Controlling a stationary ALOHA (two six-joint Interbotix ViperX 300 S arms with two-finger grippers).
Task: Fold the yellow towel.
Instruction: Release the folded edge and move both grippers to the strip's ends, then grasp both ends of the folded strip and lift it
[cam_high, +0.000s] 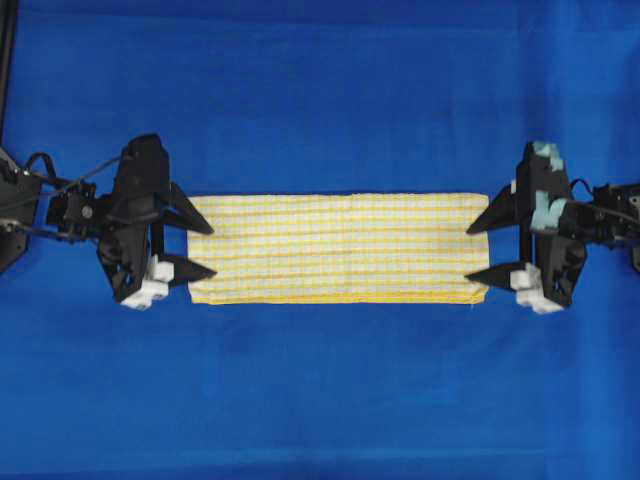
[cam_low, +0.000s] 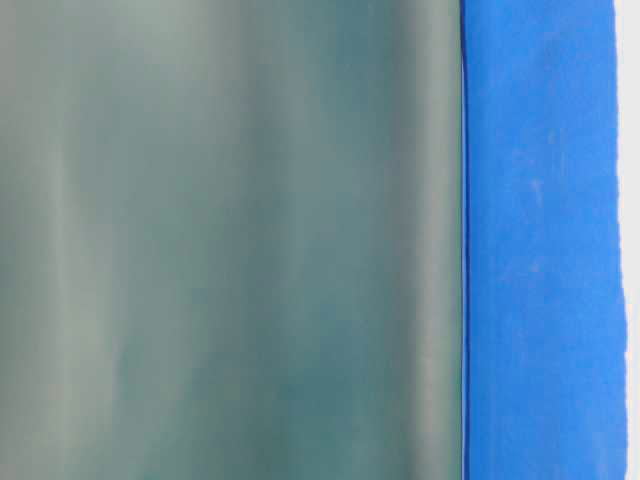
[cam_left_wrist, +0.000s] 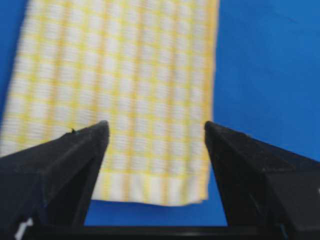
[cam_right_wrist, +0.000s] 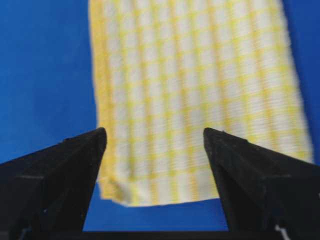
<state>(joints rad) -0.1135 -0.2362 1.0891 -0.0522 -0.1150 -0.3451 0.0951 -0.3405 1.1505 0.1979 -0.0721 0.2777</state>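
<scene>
Left claw (cam_high: 200, 250) and right claw (cam_high: 482, 250) both released, flanking the flat yellow towel (cam_high: 335, 247).

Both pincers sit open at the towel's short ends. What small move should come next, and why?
Probably lift both pincers clear. The towel lies flat on the blue sheet as a long strip, seemingly already folded once. The left pincer and right pincer are open, holding nothing, so they look free to go for the next fold, short end to short end.
</scene>
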